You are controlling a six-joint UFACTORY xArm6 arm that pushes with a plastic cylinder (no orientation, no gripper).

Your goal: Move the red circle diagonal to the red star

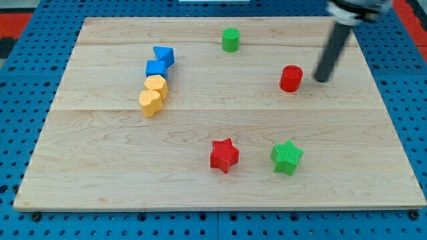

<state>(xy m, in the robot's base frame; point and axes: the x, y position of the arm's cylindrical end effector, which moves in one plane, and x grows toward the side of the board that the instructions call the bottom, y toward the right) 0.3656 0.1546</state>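
Note:
The red circle (291,78) stands at the view's upper right on the wooden board (100,180). The red star (224,155) lies lower, near the middle bottom, well down and to the left of the circle. My tip (321,79) is on the board just to the right of the red circle, a small gap apart from it. The dark rod slants up to the view's top right.
A green star (287,157) lies to the right of the red star. A green cylinder (231,39) stands at the top middle. Two blue blocks (160,61) and two yellow blocks (153,95) form a touching column at the left.

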